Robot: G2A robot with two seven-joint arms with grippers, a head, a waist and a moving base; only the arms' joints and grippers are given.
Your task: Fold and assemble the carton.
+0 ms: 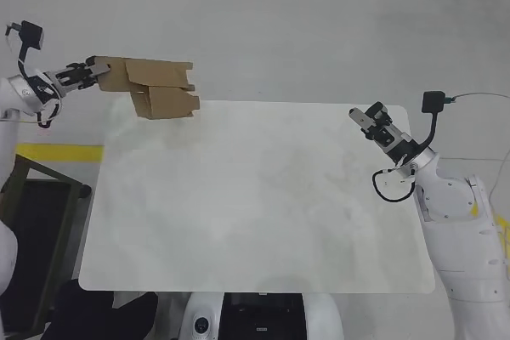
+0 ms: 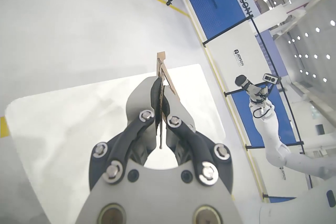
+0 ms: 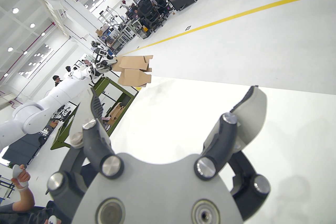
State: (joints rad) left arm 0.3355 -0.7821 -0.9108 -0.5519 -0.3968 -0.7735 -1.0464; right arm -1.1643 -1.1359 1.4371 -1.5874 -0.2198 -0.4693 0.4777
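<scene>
Carton sits in the upper left of the top view, a flattened piece of brown cardboard with a second panel and notched flaps hanging from its lower side. My left gripper pinches it by the end nearest the frame's left edge, so the sheet stretches rightward from my fingers. The top panel lies past the table over the grey floor, while the lower panel overlaps the table's upper left corner. It does not touch the white top there.

In my left wrist view I see the carton edge-on, a thin brown strip running out from between my fingers, which are pressed together on the cardboard with the sheet standing upright between the pads.

My right gripper is in the upper right of the top view, over the table's far right corner and well apart from the carton. In my right wrist view its two fingers are spread wide with nothing between them, and the white table shows through the gap. Across the table in that view, the carton hangs from my other arm's grip.
</scene>
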